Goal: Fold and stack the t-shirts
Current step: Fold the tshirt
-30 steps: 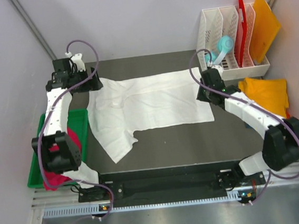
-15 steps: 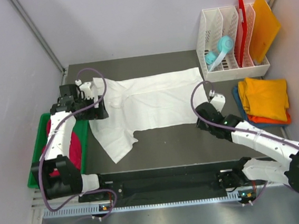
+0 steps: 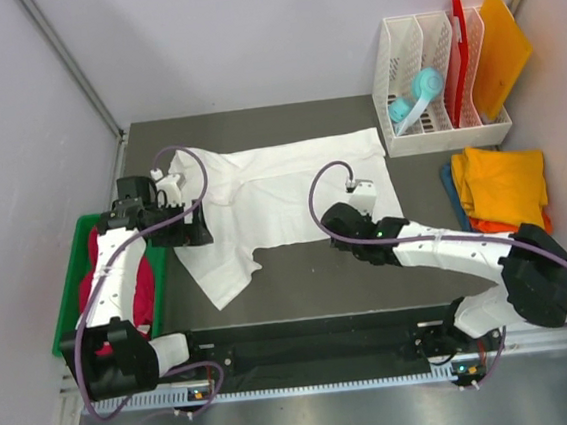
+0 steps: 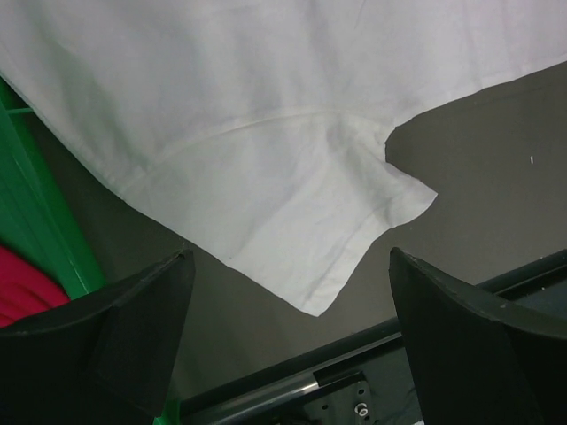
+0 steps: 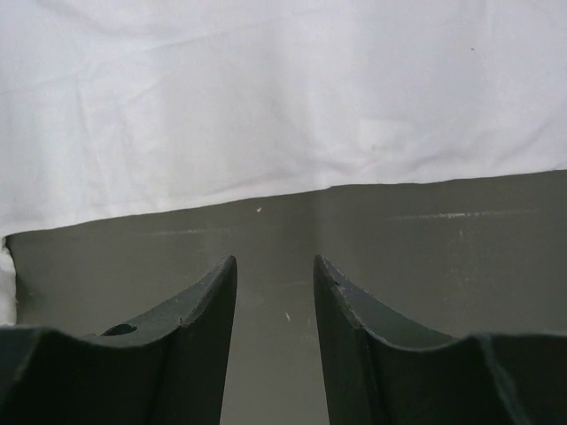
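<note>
A large white t-shirt (image 3: pixel 282 193) lies spread flat on the dark table, one sleeve (image 3: pixel 219 274) pointing toward the near edge. My left gripper (image 3: pixel 185 232) hovers over the shirt's left side, wide open and holding nothing; in the left wrist view (image 4: pixel 288 257) the sleeve (image 4: pixel 292 230) lies below its fingers. My right gripper (image 3: pixel 340 233) sits just off the near hem, open, with only bare table between its fingertips (image 5: pixel 275 261) and the white hem (image 5: pixel 283 115) ahead. A crimson-pink shirt (image 3: pixel 145 286) lies in the green bin (image 3: pixel 73 318). Yellow-orange, orange and blue shirts (image 3: pixel 502 186) are stacked at the right.
A white rack (image 3: pixel 426 128) at the back right holds a teal roller (image 3: pixel 418 94) and stiff red and orange boards (image 3: pixel 493 42). The green bin's wall (image 4: pixel 40 221) stands close to my left gripper. A black rail (image 3: pixel 315 335) runs along the near table edge.
My right arm swept left along the near hem from the shirt's right edge to its middle, its jaws opening a little. My left arm drew back toward the near side, staying open.
</note>
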You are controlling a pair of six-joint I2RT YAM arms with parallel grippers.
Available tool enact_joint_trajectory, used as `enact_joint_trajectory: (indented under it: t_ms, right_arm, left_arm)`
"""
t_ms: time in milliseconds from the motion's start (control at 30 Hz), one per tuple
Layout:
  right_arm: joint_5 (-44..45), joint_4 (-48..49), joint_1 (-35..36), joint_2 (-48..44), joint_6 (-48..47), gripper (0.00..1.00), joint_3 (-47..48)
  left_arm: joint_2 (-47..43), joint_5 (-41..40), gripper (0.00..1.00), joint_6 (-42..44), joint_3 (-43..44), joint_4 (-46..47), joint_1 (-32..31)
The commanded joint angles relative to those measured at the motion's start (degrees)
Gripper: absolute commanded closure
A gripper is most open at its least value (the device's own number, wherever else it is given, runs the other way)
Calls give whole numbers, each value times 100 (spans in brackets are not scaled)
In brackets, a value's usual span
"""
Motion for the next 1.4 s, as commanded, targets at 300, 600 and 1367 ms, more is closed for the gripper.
enact_joint_trajectory:
  t_ms: [300, 600, 1367]
  right_arm:
    - [-741, 389, -1297, -605, 961, 65, -1290]
    - [-602, 258, -2178, -333, 752, 66, -845]
    - [-839, 82, -3682, -1025, -277, 64, -931]
  left_arm:
    - [312, 293, 4, -636, 146, 267, -185]
    - [330, -85, 3, -777, 138, 469, -220]
    - [41, -901, 2, -803, 41, 898, -194]
